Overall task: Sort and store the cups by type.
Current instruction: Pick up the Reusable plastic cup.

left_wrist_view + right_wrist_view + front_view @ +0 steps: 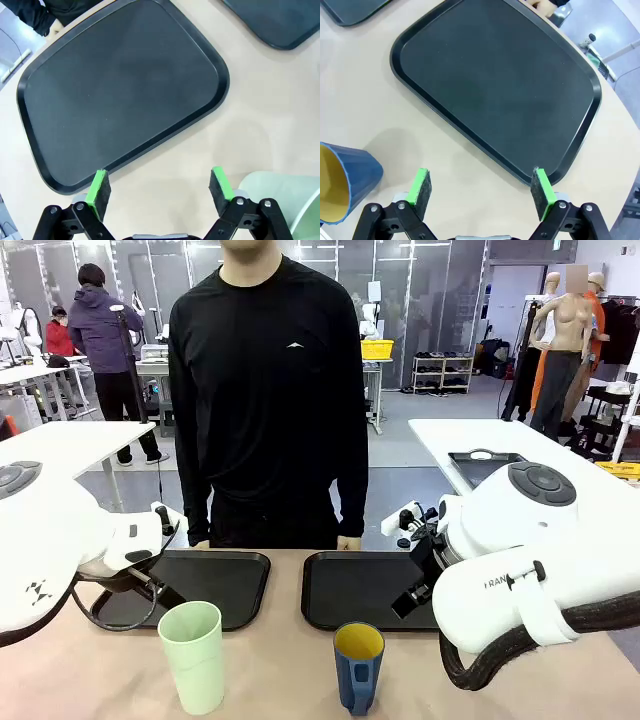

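One table carries two black trays side by side, a left tray and a right tray. Nearer me both cups stand upright: the green cup is at four o'clock from my left hand, the blue mug at eight o'clock from my right hand. Each arm is nearest its own cup. Both hands are spread wide and hold nothing.

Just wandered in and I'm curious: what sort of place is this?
Probably a robotics lab: a white robot arm at a table with a black tray, and another white workbench behind.
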Robot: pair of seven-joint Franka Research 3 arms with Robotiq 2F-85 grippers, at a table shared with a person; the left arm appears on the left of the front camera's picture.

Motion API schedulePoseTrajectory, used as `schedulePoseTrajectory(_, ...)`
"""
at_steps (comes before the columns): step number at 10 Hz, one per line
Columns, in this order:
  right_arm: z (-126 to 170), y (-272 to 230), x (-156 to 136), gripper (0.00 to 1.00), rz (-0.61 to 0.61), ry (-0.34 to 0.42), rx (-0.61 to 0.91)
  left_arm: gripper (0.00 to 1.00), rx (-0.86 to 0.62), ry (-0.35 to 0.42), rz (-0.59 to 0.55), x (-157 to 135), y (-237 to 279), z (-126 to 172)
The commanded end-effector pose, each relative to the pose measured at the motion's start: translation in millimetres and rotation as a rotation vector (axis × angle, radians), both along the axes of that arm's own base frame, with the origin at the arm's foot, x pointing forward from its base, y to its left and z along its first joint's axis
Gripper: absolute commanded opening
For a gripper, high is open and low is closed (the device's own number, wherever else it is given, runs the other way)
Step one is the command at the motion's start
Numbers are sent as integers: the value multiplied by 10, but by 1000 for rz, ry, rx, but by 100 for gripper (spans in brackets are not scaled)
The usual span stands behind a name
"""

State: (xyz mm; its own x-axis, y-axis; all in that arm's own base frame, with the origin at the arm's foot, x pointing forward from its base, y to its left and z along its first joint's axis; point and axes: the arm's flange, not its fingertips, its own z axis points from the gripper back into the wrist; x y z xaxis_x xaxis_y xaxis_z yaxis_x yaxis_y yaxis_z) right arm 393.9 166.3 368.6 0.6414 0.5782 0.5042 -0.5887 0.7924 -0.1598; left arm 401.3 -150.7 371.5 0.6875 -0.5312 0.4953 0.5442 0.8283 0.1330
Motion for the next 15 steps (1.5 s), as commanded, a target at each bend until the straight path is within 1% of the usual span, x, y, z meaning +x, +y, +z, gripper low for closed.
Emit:
schedulePoseTrajectory(1,29,10,-9,100,1,-3,3,100,0,0,0,-1,-2,0)
schedulePoseTrajectory(15,29,10,-9,100,1,-3,3,100,0,0,0,-1,-2,0)
